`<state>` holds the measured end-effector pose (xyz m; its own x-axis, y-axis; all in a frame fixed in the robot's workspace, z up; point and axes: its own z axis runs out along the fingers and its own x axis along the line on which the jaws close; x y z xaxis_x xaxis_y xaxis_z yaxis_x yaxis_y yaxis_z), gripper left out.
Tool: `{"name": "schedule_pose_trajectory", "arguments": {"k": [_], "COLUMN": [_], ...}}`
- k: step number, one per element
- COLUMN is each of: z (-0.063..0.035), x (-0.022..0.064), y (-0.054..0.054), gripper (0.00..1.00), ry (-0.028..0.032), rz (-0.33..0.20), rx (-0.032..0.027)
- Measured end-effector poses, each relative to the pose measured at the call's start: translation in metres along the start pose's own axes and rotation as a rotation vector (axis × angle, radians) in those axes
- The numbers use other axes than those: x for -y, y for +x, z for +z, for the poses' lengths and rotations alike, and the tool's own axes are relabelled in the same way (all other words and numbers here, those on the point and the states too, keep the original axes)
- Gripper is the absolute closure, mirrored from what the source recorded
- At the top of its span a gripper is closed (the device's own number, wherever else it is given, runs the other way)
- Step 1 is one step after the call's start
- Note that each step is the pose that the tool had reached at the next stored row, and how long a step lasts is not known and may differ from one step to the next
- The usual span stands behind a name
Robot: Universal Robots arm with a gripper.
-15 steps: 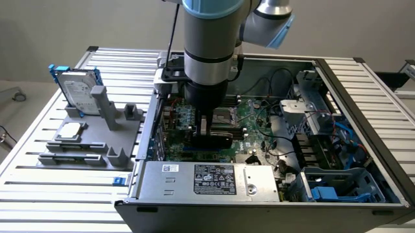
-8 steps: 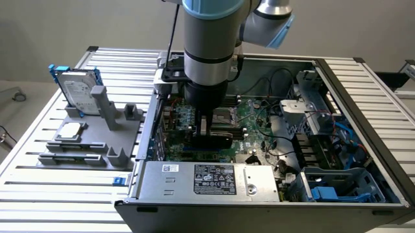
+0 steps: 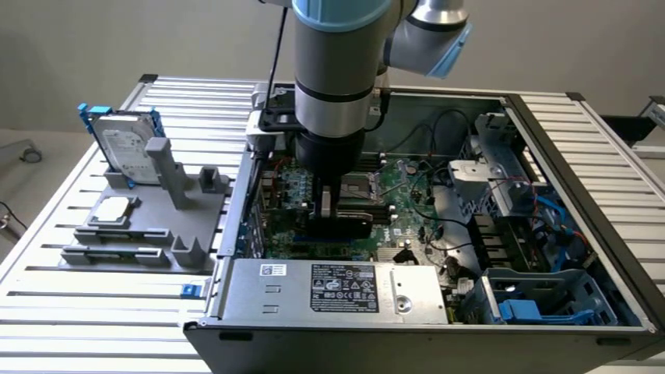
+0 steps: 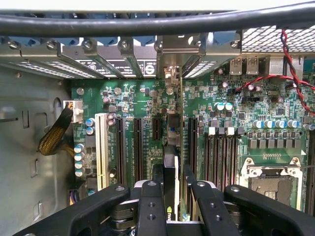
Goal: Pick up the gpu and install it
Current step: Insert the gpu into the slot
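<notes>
Gripper (image 4: 175, 184) is narrowed to a slim gap, black fingers (image 4: 151, 206) pinching the gpu (image 4: 173, 147) edge-on betw. them; card stands upright, thin edge toward the wrist cam, running straight out ahead of the fingertips to its silver metal bracket at the far end, which sits at the case's slotted rear wall (image 4: 123, 64). In the exterior view the gripper (image 3: 335, 204) hangs vertically under the grey arm inside the open PC case (image 3: 437, 343), w/ the card's black face (image 3: 348, 224) showing just below it, low over the motherboard (image 3: 410, 183). Directly under the card: green motherboard (image 4: 231, 105), glossy, studded w/ small cylindrical capacitors; long black expansion slots (image 4: 138, 147) lie parallel to the card on either side, plus one white slot (image 4: 102, 150) further off. Whether the card's edge is seated in a slot, can't tell, fingers hide it. Beside the gripper, past the black RAM slots, the square metal CPU socket (image 4: 275, 184). Thick black cable (image 4: 157, 22) crosses above the gripper. Well away from the gripper, outside the case on the ribbed aluminium table (image 3: 62, 312): grey moulded fixture (image 3: 156, 226) holding a silver hard drive in a blue frame (image 3: 124, 148) and a small square silver chip (image 3: 112, 209).
</notes>
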<state>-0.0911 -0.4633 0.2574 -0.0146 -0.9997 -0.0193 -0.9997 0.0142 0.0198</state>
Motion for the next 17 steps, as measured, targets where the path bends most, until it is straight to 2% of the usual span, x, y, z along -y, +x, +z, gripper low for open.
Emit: {"name": "schedule_pose_trajectory", "arguments": {"k": [7,17], "z": [0.0003,0.0027], "x": [-0.0009,-0.001], "y": [0.0001,0.0001], "gripper": [0.73,0.73], "ry": [-0.003,-0.0033], "rz": [0.0,0.0], "rx": [0.0018,0.0039]}}
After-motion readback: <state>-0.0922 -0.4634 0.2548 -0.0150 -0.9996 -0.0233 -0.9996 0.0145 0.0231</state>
